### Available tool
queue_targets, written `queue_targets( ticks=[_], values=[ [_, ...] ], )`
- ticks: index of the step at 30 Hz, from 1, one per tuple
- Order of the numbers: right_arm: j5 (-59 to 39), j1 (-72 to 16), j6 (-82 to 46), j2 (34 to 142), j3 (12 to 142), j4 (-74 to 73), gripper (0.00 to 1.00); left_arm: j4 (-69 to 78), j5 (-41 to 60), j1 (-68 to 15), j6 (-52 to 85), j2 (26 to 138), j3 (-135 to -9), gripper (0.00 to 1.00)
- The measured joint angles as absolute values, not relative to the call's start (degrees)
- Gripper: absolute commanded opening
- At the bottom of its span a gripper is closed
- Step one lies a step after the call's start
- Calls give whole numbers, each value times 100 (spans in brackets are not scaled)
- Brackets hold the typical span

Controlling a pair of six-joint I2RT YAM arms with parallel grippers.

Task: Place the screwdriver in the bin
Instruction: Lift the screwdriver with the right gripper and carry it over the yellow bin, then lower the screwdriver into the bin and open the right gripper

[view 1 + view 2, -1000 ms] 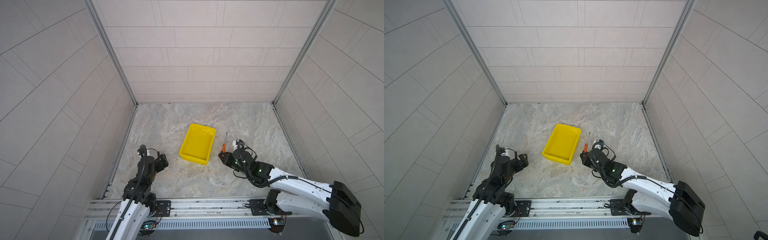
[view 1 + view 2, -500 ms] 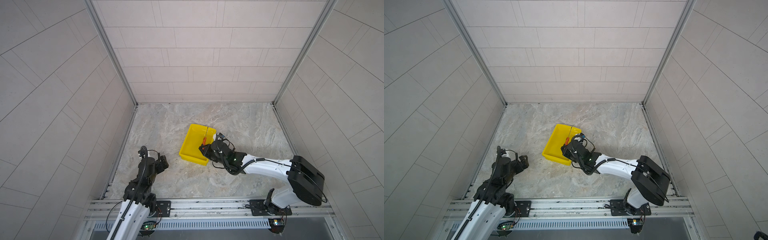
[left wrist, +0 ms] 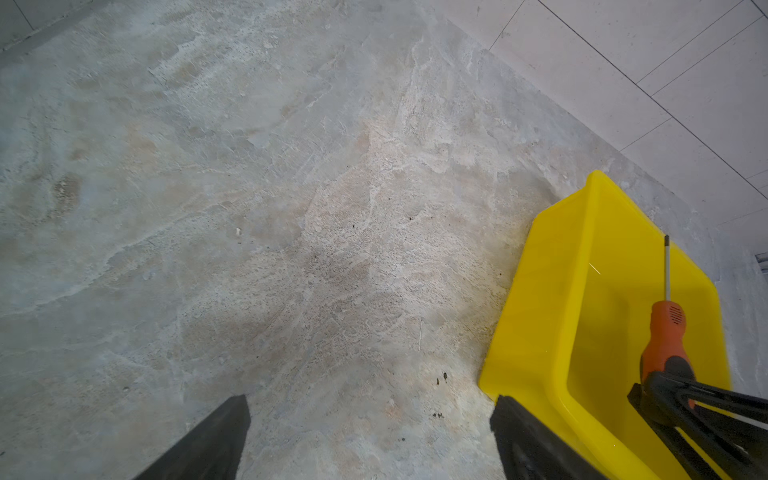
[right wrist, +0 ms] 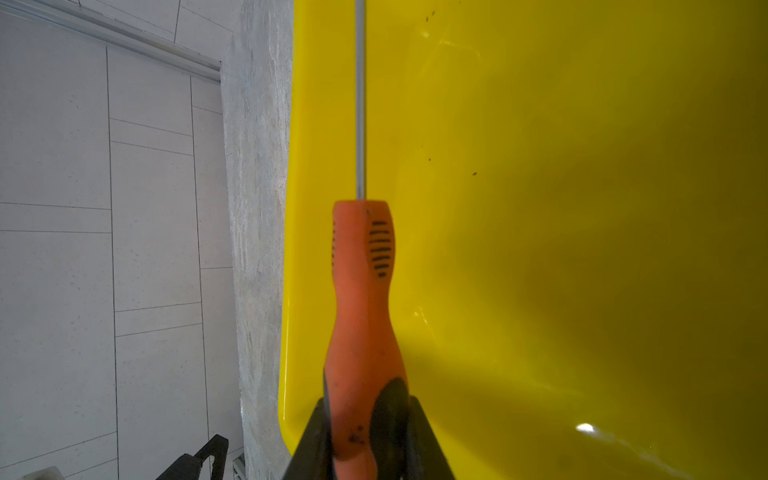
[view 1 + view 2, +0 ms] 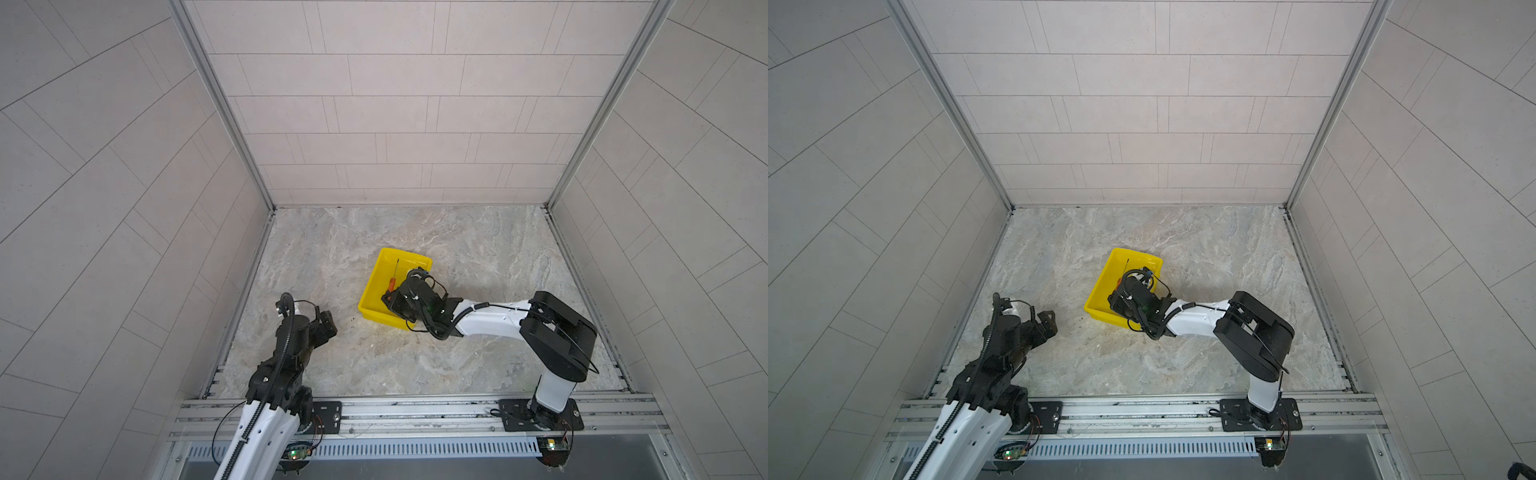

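The yellow bin (image 5: 371, 291) (image 5: 1099, 286) sits mid-table in both top views. My right gripper (image 5: 390, 296) (image 5: 1118, 297) reaches over its near half, shut on the screwdriver (image 5: 392, 283) (image 5: 1126, 263). In the right wrist view the fingers clamp the rear of the orange handle (image 4: 361, 291), right gripper (image 4: 365, 419), and the thin shaft points along the bin's (image 4: 582, 208) inside by one long wall. I cannot tell whether the tool touches the bin floor. My left gripper (image 5: 326, 322) (image 3: 370, 409) hangs open over bare table left of the bin (image 3: 540, 291), seeing the screwdriver (image 3: 665, 332).
Tiled walls close in the marbled table (image 5: 478, 257) on the left, back and right. A metal rail (image 5: 415, 409) carrying both arm bases runs along the front edge. The left arm's fingers (image 4: 201, 457) show at the edge of the right wrist view.
My right arm has swung left with the screwdriver, from the table right of the bin to over the bin's inside. The left arm has not moved.
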State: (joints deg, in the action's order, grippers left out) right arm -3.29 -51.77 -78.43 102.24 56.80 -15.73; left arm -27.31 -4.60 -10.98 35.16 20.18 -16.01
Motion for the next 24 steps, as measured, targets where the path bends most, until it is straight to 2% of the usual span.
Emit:
queue_targets(
  ticks=[10, 18, 24],
  values=[
    [-473, -5105, -7817, 10219, 5916, -1514, 43, -2731, -456, -1098, 3516, 2025, -1599, 98],
    [-572, -5083, -7738, 9835, 5843, -1396, 43, -2731, -458, -1098, 3518, 2021, -1599, 99],
    [-537, -4810, -7199, 8390, 5035, -976, 44, -2733, -458, -1098, 3542, 2010, -1594, 100]
  ],
)
